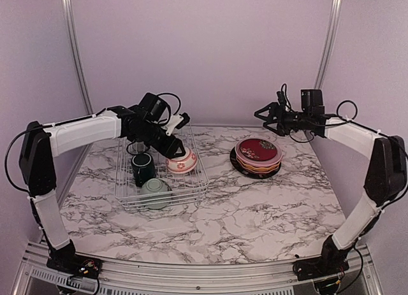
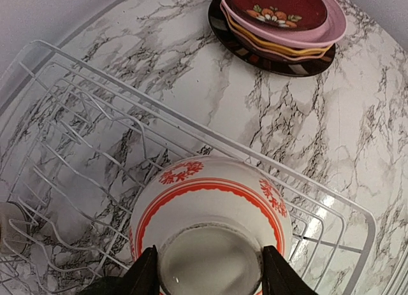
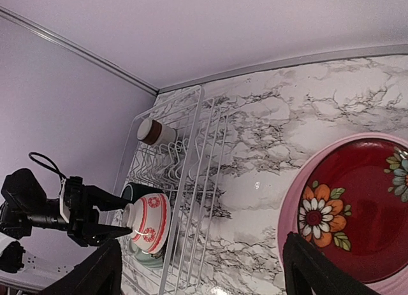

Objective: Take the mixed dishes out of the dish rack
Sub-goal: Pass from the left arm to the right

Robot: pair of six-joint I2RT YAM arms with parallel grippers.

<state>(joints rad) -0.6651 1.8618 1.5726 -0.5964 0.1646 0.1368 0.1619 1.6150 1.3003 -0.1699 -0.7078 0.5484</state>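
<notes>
Left wrist: we note left gripper (image 2: 210,279) clamped on floral bowl (image 2: 210,199) by its foot, dish rack (image 2: 331,209) wires just beyond the fingertips. Glazed foot may slip, rim snagging wire. Right gripper (image 3: 203,269) fingers apart, empty.

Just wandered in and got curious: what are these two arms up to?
They are emptying a dish rack. The left tool grips the upturned floral bowl in the rack by its foot. The right tool hangs open near the stack of plates already on the table. A dark green mug, a pale green bowl and a white-and-brown cup sit in the rack.
</notes>
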